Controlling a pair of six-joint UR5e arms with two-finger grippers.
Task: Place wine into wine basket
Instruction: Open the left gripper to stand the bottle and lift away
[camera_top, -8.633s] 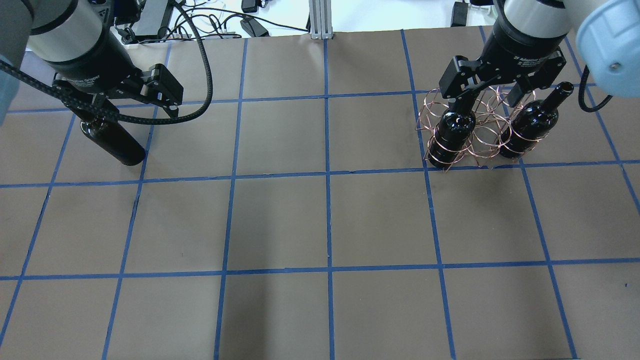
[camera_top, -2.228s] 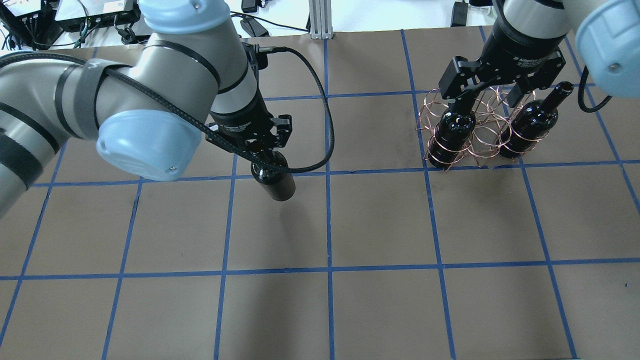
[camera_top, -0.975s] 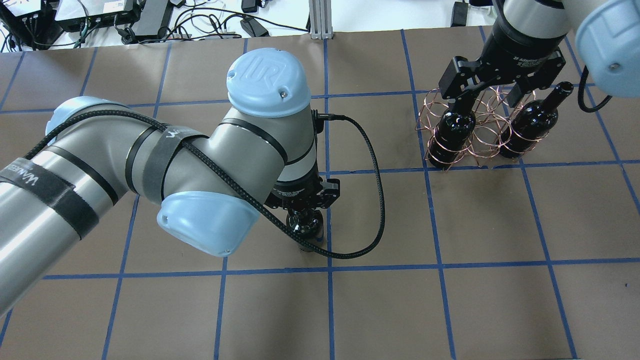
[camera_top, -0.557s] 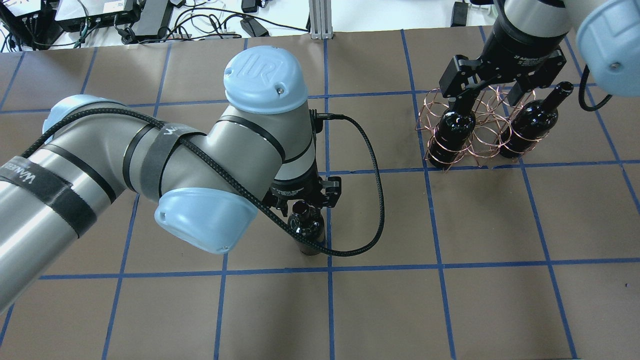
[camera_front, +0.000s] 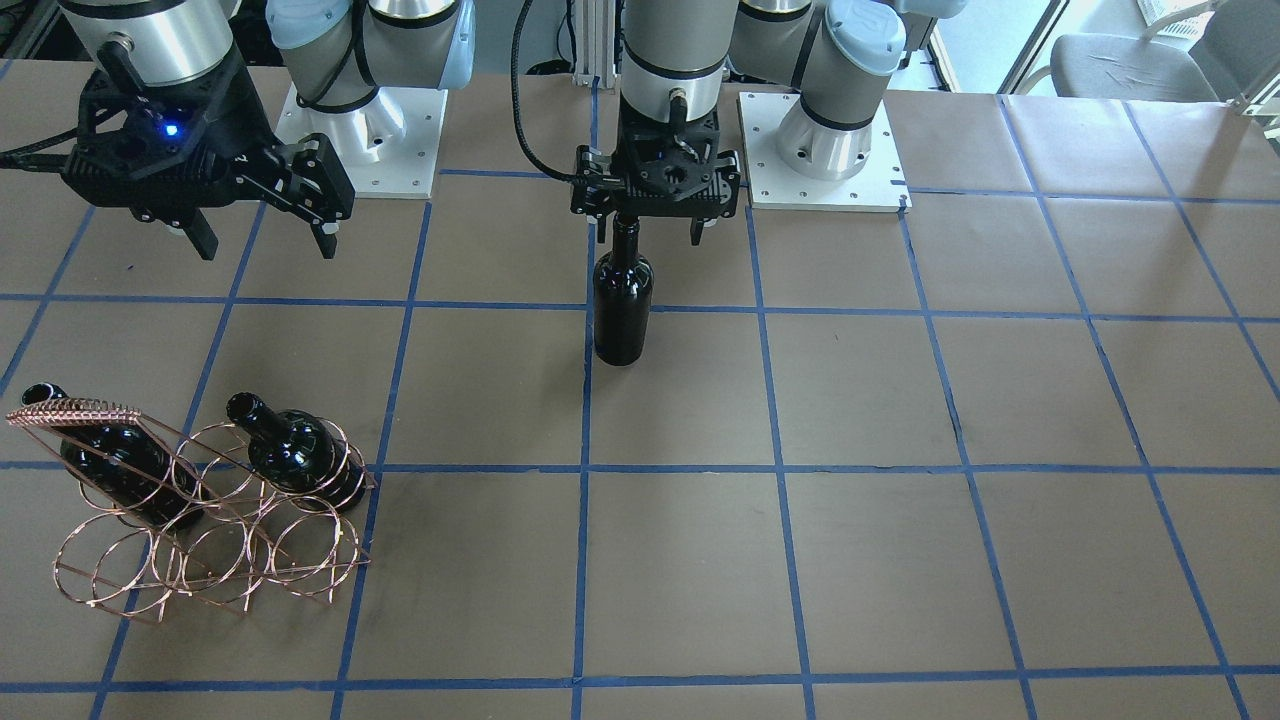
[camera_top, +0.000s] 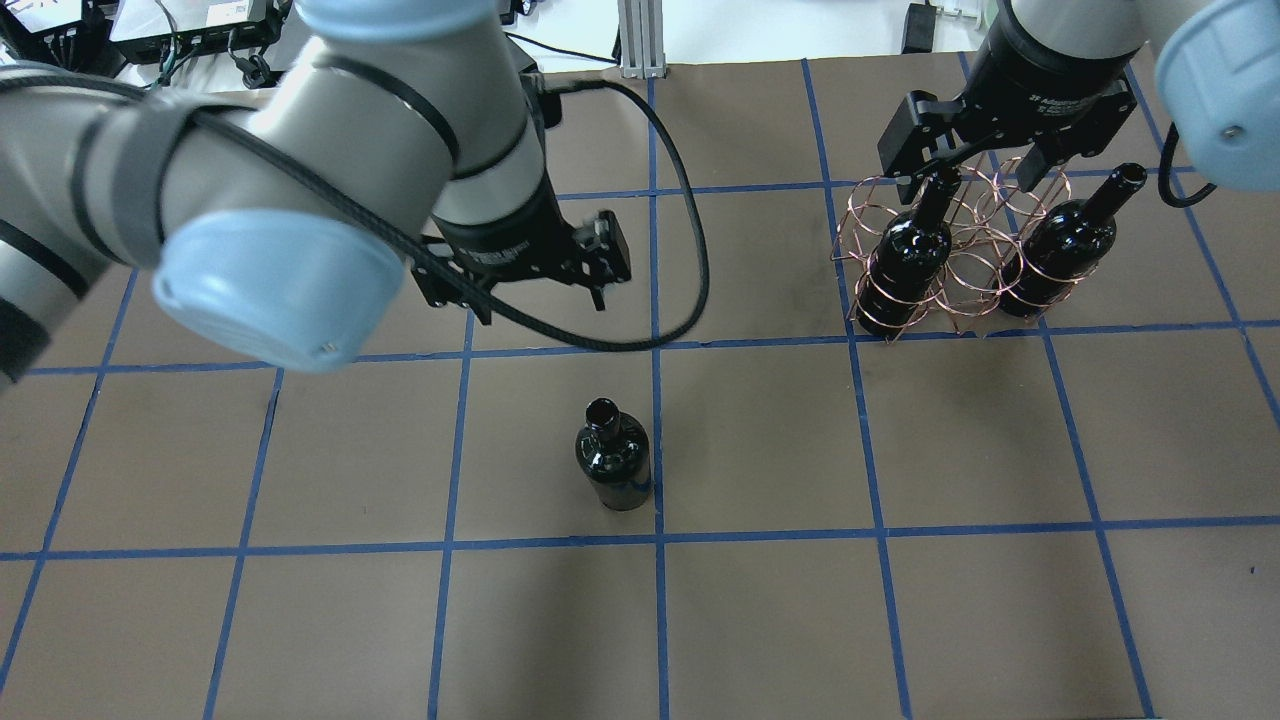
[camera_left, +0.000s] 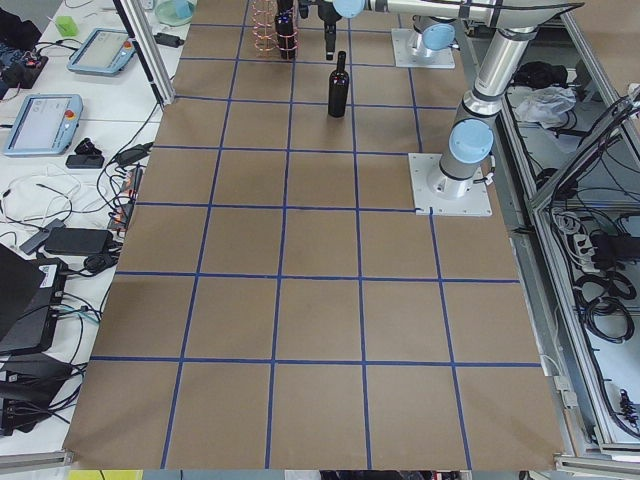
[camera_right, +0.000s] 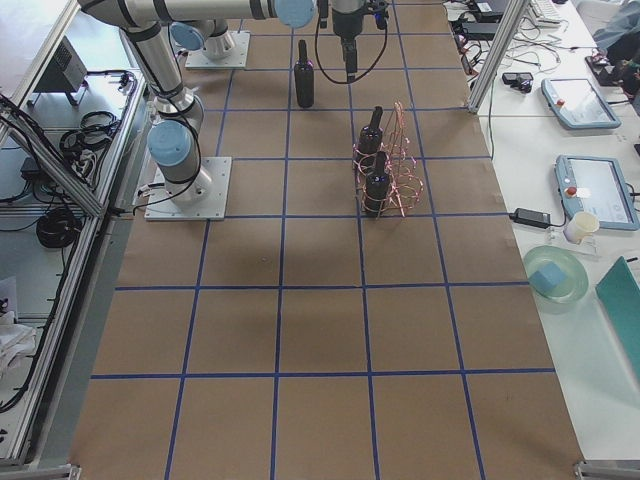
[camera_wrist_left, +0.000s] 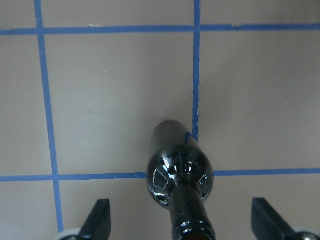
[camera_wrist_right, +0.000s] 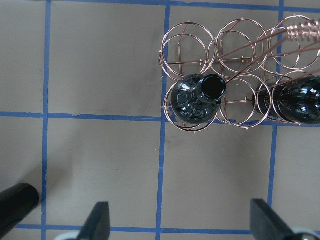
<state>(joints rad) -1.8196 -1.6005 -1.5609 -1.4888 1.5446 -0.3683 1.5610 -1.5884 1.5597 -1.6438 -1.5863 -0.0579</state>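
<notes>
A near-black wine bottle (camera_top: 612, 465) stands upright and alone in the table's middle (camera_front: 622, 300). My left gripper (camera_top: 538, 302) is open and empty just above its mouth. In the left wrist view the neck (camera_wrist_left: 187, 220) shows between the spread fingers (camera_wrist_left: 97, 222). The copper wire wine basket (camera_top: 962, 262) stands at the far right and holds two look-alike bottles (camera_top: 910, 255) (camera_top: 1065, 240), with its middle slot empty. My right gripper (camera_top: 985, 175) is open and empty above the basket (camera_wrist_right: 302, 27).
Both arm base plates (camera_front: 820, 150) (camera_front: 355, 140) are bolted to the table on the robot's side. Cables and devices (camera_top: 300, 40) lie beyond the far edge. Blue tape lines divide the brown table top into squares.
My left gripper carried the bottle from the far left to the table's middle, set it upright, opened and rose off it. The right gripper stayed over the basket.
</notes>
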